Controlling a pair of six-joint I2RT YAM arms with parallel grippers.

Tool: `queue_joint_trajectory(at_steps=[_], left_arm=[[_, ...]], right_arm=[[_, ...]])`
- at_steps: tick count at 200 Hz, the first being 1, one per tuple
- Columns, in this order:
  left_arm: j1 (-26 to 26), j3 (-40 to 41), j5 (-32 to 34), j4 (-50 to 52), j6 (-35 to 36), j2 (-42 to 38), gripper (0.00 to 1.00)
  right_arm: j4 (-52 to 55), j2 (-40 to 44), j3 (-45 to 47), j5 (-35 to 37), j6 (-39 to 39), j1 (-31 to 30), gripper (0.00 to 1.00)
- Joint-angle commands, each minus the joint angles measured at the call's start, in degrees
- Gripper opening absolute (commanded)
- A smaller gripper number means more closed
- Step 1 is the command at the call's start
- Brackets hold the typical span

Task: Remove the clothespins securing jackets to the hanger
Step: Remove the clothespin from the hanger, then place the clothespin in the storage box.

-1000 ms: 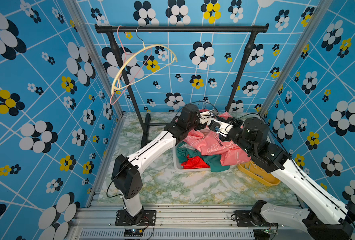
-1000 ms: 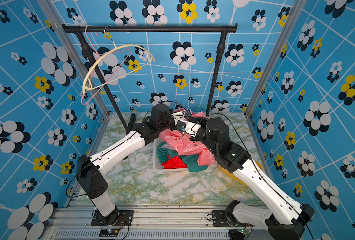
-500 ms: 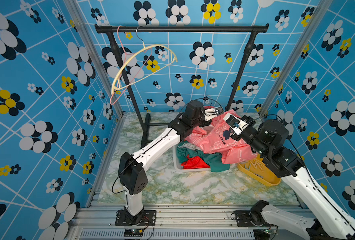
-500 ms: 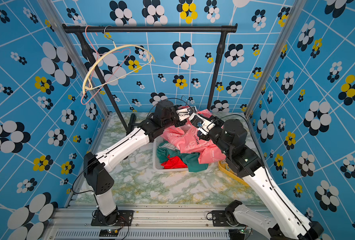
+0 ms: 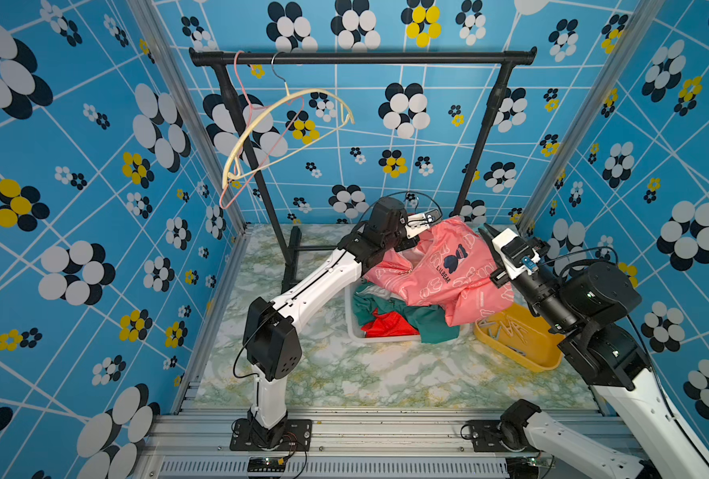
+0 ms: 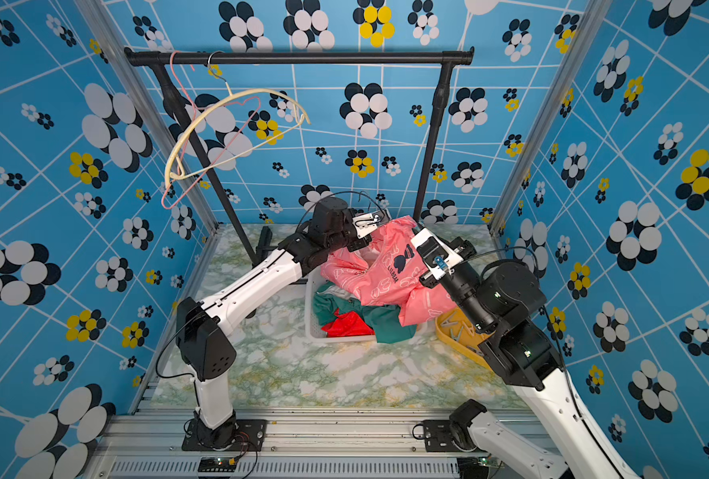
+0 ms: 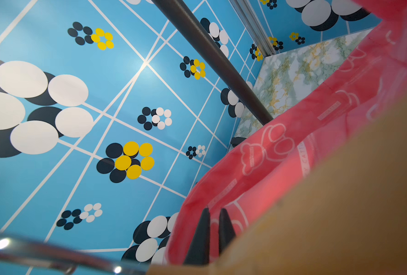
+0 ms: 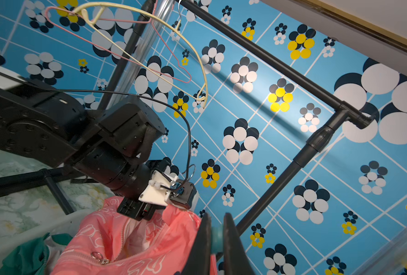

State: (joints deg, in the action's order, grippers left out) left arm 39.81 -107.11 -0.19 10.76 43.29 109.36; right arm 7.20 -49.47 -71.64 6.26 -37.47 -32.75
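Reads "LILBEAR" in dark capitals on the chest of the pink jacket, just below the dark bear figure printed there. Legible in both top views, again under the bear figure on the pink jacket. In the left wrist view, carries small white lettered strips across the pink jacket, one beginning "CATT", the rest too blurred to read.

Walls: blue, white grid lines, flower clusters in black-white and black-yellow.
Tabletop: white-green marble, yellow veining.
Rack: black.
Cream hanger; pink wire hanger.
Pink jacket: white outline print, navy bear motif.
Green jacket.
Red jacket.
Basket: white.
Tray: yellow.
Clothespin: pale teal.
Robot arms: white shells, black joints.
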Motion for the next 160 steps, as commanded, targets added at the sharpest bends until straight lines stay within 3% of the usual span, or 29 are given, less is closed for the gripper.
queue_joint_trajectory(at_steps=[1, 24, 86, 113, 160], left_arm=[[-0.22, -1.52, -0.28, -2.17, -2.07, -1.56, 0.08], [-0.15, 1.00, -1.00, -4.03, -2.28, -3.06, 0.08], [0.18, 7.93, -2.14, -8.66, -1.95, -8.76, 0.09], [0.25, 8.41, -3.53, -9.40, -2.18, -9.51, 0.09], [0.79, 9.18, -3.59, -9.57, -1.71, -9.92, 0.09]], right_arm=[[4.57, -2.70, -1.73, 19.73, 1.51, 1.57, 0.03], [11.89, -4.18, -0.93, 26.67, 11.73, 7.39, 0.04], [22.49, -2.04, 6.90, 26.61, 36.62, 22.76, 0.05], [23.27, -4.10, 15.22, 21.91, 46.04, 27.79, 0.04], [22.06, -8.19, 20.64, 14.39, 51.08, 34.67, 0.08]])
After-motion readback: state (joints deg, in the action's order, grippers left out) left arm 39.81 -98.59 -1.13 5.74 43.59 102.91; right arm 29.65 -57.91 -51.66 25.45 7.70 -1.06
